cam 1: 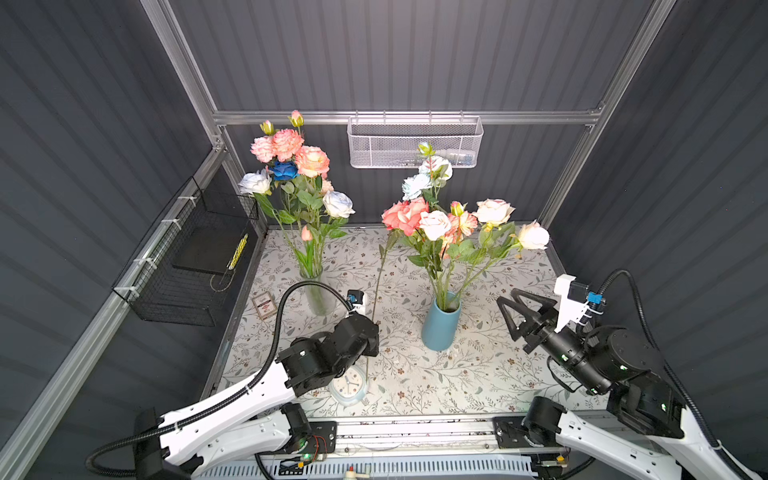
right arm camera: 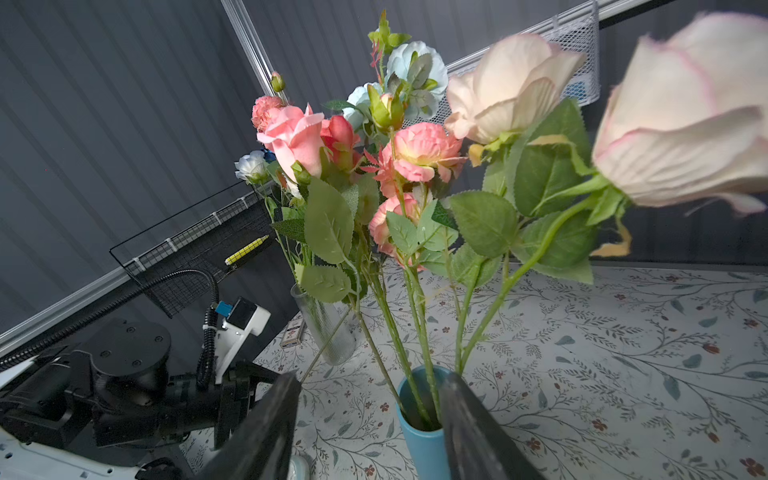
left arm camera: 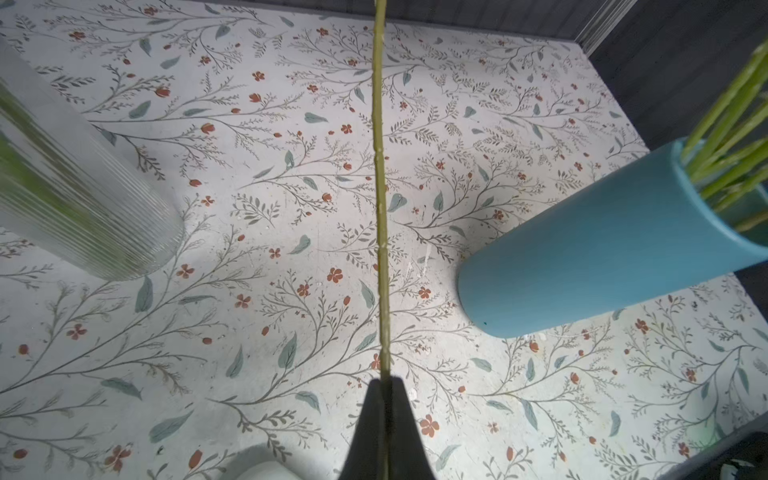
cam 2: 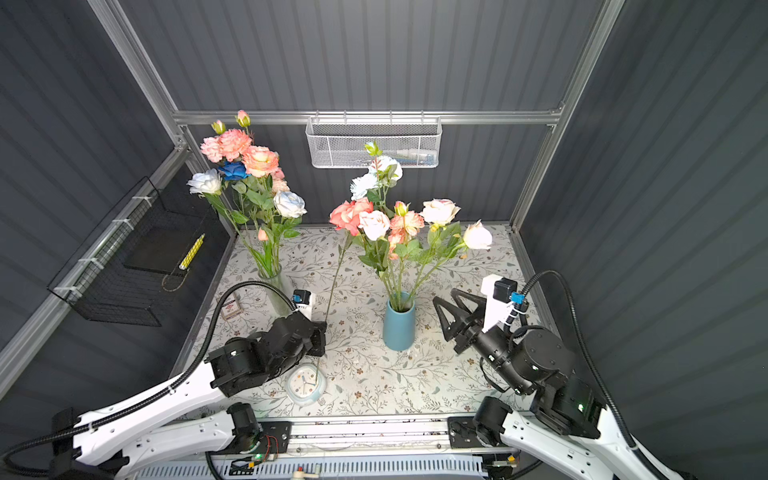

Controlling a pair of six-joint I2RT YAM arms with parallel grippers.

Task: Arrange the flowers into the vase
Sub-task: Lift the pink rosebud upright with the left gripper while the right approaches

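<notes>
My left gripper is shut on the thin green stem of one of the flowers. In both top views that stem rises from the gripper toward the coral blooms beside the blue vase. The vase holds several flowers in pink, coral, cream and pale blue. A second bunch, with a deep blue rose, stands in a clear ribbed glass vase. My right gripper hangs open to the right of the blue vase, its fingers empty.
A pale alarm clock lies under my left wrist. A small card box sits by the glass vase. A white mesh basket hangs on the back wall, and a black wire basket with a yellow pen on the left wall.
</notes>
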